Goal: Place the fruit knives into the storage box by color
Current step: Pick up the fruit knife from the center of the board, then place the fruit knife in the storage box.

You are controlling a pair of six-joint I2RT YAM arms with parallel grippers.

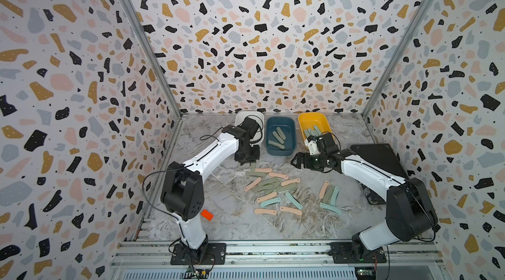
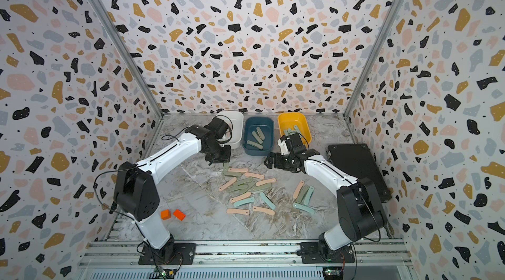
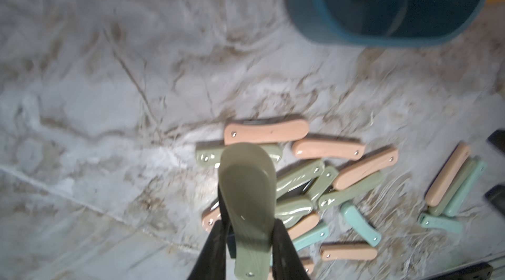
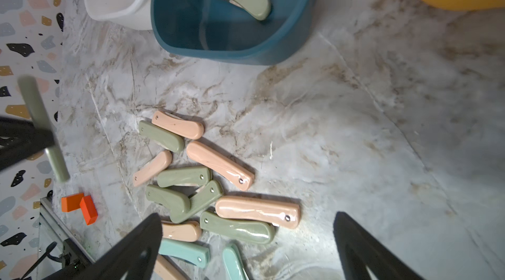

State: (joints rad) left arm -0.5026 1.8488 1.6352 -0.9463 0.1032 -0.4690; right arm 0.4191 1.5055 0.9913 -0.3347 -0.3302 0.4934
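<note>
My left gripper (image 3: 248, 226) is shut on a sage green fruit knife (image 3: 247, 183), held above the far-left edge of the pile. In both top views it hangs just in front of the white box (image 1: 241, 117). Several peach, green and teal knives (image 1: 273, 185) lie loose mid-table, and a smaller cluster (image 1: 329, 196) lies to their right. The blue box (image 1: 289, 128) holds green knives and the yellow box (image 1: 311, 121) holds teal ones. My right gripper (image 4: 246, 218) stands wide open above the pile, holding nothing. In a top view it (image 1: 296, 161) sits in front of the gap between the blue and yellow boxes.
Two small orange blocks (image 2: 173, 214) lie near the left arm's base. A black slab (image 1: 379, 161) rests at the right side of the table. The three boxes stand in a row along the back wall. Patterned walls close in three sides.
</note>
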